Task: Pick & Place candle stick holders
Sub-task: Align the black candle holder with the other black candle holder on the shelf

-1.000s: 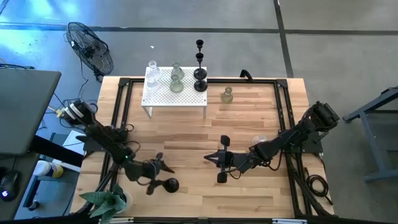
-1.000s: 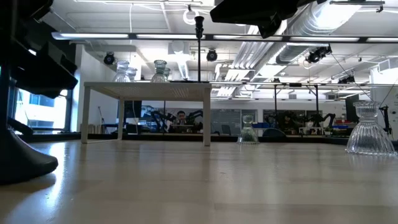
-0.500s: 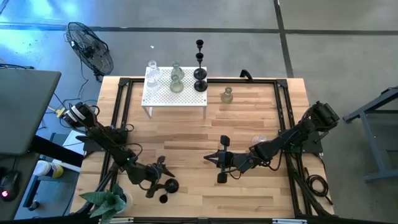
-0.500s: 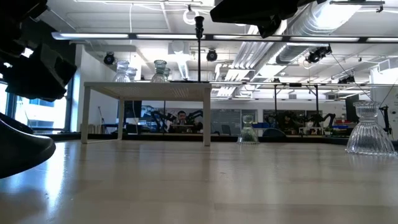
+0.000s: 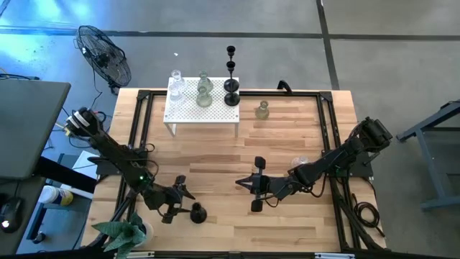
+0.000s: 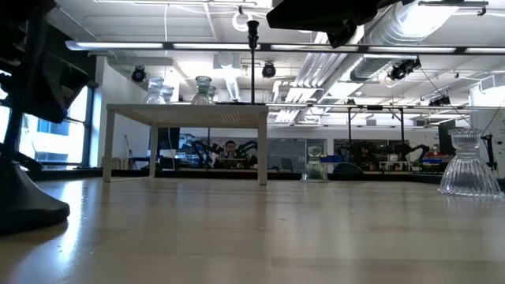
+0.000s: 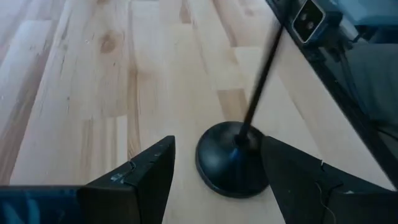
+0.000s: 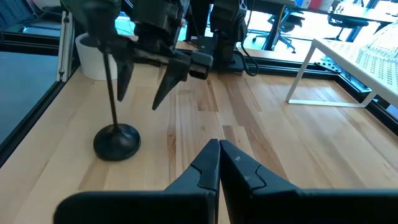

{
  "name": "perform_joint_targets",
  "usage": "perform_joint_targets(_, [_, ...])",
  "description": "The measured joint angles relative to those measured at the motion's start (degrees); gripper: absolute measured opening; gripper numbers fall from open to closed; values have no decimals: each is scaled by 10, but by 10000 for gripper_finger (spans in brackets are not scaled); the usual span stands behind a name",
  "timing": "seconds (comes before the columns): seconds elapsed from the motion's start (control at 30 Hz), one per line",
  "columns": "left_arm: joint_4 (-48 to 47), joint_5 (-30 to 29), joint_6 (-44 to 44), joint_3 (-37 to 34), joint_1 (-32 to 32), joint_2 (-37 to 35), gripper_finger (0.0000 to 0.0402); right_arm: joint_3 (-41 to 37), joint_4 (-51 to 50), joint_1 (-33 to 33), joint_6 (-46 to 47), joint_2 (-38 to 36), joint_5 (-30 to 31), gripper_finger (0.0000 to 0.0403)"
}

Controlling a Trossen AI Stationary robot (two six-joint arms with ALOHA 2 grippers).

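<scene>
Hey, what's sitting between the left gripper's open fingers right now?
The black candle stick holder: its round base stands on the table between the left gripper's spread fingers, untouched by them, clearest in the left wrist view.

The table [image 5: 215, 155] is a pale wooden plank top bordered by a black metal frame [image 5: 136, 129]. Directly on the wood stand:
- a white perforated little table [image 5: 201, 111] at the far edge, left of centre
- a pale-green glass holder [image 5: 262, 110] just to the right of the little table
- a clear glass holder [image 5: 298, 163] on the right half, partly hidden by the right arm
- a black holder [image 5: 198, 213] with round base and thin stem, upright near the front left edge
</scene>
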Motion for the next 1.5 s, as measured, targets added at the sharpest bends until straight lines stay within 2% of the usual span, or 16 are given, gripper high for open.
perform_joint_targets(0.1, [-3,31,-7,0,0,-12,234,0,0,0,0,0,0,2])
perform_joint_targets(0.3, [106,79,-10,0,0,32,234,0,0,0,-2,0,0,2])
perform_joint_targets(0.57, [194,0,-11,0,0,106,234,0,0,0,-2,0,0,2])
perform_joint_targets(0.77, [238,-18,1,0,0,129,230,0,0,0,-2,0,0,1])
perform_joint_targets(0.87, [237,-20,1,0,0,131,206,0,0,0,-2,0,0,2])
perform_joint_targets(0.93, [237,-23,4,0,0,131,176,0,0,0,-2,0,0,1])
perform_joint_targets(1.2, [305,-80,89,0,8,131,17,0,-2,0,-2,0,0,1])
perform_joint_targets(1.3, [341,-74,120,0,42,131,18,0,-2,0,-2,0,0,1])
perform_joint_targets(1.5, [354,8,146,0,175,131,8,0,-2,3,-9,0,4,1])
